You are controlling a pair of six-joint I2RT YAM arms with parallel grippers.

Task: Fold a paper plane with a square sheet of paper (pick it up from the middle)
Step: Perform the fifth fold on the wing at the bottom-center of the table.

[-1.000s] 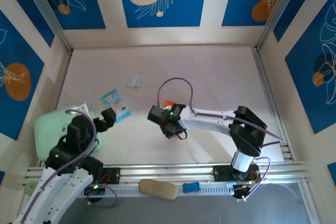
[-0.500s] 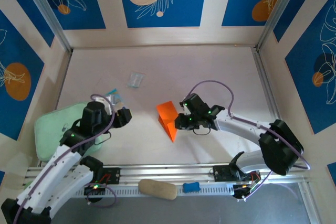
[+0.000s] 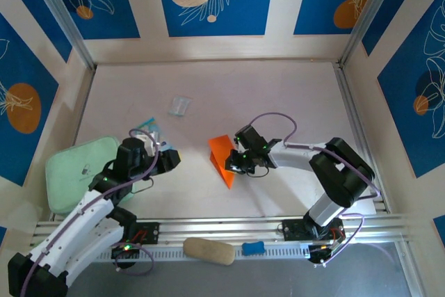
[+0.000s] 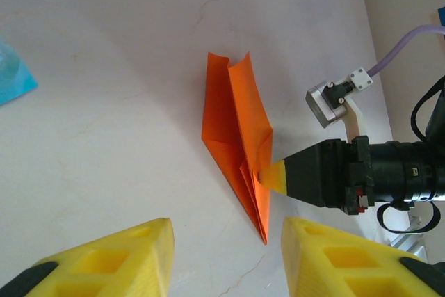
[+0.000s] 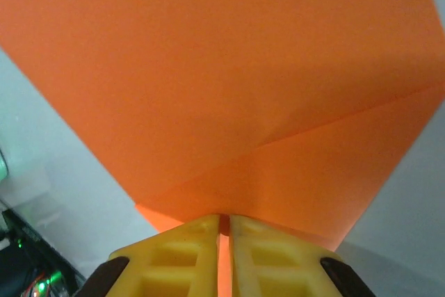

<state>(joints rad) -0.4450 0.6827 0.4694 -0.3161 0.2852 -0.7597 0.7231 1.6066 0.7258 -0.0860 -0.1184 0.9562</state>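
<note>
One paper plane point(image 3: 221, 155); left gripper point(image 3: 171, 160), right gripper point(image 5: 224, 223).

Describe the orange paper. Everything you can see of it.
The orange paper is thin, plain and bright, folded into a layered wedge narrowing to a point toward the arms' bases. Diagonal creases cross it, and one flap stands slightly raised. It sits near the middle of the white table. The right hand is shut on its right edge.
</note>
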